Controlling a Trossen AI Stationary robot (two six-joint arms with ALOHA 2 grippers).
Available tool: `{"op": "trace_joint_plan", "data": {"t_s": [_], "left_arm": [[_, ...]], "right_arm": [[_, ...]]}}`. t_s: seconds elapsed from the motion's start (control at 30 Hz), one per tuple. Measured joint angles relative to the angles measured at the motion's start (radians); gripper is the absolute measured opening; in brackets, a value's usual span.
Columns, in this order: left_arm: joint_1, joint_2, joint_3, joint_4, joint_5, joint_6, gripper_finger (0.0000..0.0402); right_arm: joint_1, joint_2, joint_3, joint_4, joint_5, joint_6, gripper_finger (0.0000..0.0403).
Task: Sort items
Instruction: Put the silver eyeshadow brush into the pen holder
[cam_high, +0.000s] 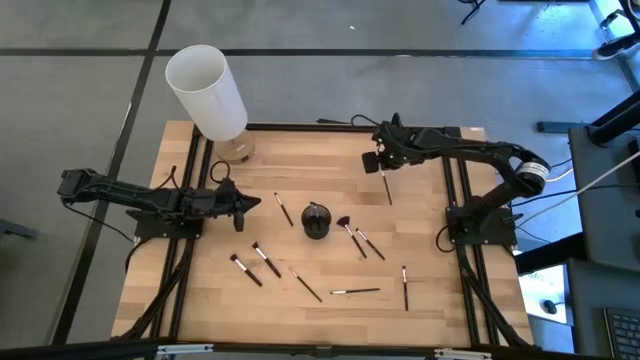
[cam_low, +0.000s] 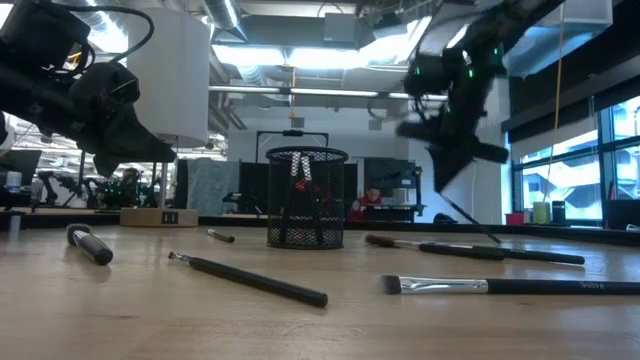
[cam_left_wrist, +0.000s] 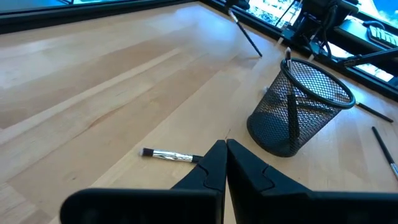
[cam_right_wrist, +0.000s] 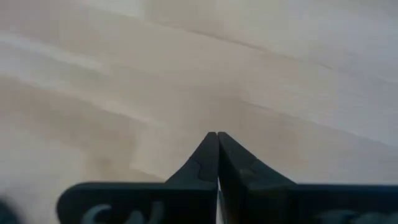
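Loosely strewn thin brushes (cam_high: 266, 260) ring a mesh cup (cam_high: 316, 220) (round, black); left tool clenched empty, right holding a thin brush.

I see a pale wooden tabletop (cam_high: 300, 170) of smooth planks with a low sheen. The small black cup (cam_left_wrist: 298, 109) is open wire mesh, matt. The thin brushes (cam_low: 500, 286) have glossy dark handles and bright metal ferrules. My left gripper (cam_left_wrist: 225, 158) looks like matt black plastic. The tall white cylinder (cam_high: 205, 90) looks smooth and matt.
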Motion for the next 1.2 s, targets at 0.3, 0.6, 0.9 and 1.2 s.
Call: {"op": "trace_joint_plan", "data": {"t_s": [0.3, 0.6, 0.9, 1.2], "left_arm": [[0.0, 0.0, 0.0, 0.0, 0.0, -0.006, 0.0006], [0.0, 0.0, 0.0, 0.0, -0.001, -0.008, 0.0006], [0.0, 0.0, 0.0, 0.006, -0.005, -0.022, 0.0006], [0.001, 0.0, 0.0, 0.006, -0.093, 0.029, 0.0006]], "right_arm": [[0.197, -0.034, 0.182, -0.002, 0.084, -0.026, 0.0001], [0.369, -0.034, 0.37, 0.011, 0.153, -0.064, 0.0], [0.317, 0.118, 0.369, -0.066, 0.202, -0.222, 0.004], [0.213, 0.313, 0.369, -0.013, -0.06, -0.565, 0.0101]]}}
